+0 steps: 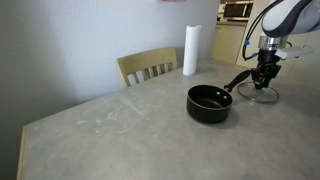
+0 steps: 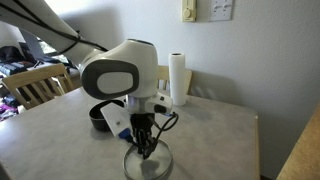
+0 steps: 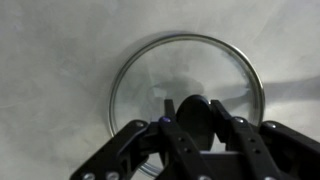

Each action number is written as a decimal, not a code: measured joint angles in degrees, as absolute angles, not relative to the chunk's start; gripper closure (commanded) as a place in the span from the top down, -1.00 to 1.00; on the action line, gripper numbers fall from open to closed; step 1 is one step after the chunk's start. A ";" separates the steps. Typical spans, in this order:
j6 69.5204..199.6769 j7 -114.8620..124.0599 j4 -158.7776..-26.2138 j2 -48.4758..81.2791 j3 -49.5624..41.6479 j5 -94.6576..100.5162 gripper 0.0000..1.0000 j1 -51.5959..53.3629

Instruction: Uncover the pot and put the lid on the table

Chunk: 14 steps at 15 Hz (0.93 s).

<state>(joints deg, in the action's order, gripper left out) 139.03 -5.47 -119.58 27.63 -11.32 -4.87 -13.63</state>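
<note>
The lid (image 3: 165, 70) is laid flat on the table (image 1: 120, 130), close to one of its edges, and is seen in both exterior views (image 2: 150, 166). Its black knob is gripped by the claw (image 3: 200, 120), whose fingers are drawn in narrow against both sides. The pot (image 1: 209, 103) is left uncovered just beside the lid, further from that edge. A paper roll (image 1: 190, 50) is stood at the far edge.

We see a light wooden chair (image 1: 148, 66) at the far edge of the table (image 1: 100, 130), a plain pale wall (image 1: 80, 35) behind it. In an exterior view, a switch plate (image 2: 222, 9) sits high up.
</note>
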 measured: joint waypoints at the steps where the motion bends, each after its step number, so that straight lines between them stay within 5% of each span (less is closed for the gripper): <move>1: 140.40 -5.18 -119.59 27.85 -11.32 -4.87 -0.72 -13.63; 10: 141.92 -3.68 -119.58 28.03 -11.14 -5.70 -0.72 -13.94; 12: 141.06 -3.72 -119.50 28.04 -10.80 -6.56 0.18 -14.44; 14: 140.76 -3.75 -119.49 28.04 -10.63 -7.00 0.43 -14.82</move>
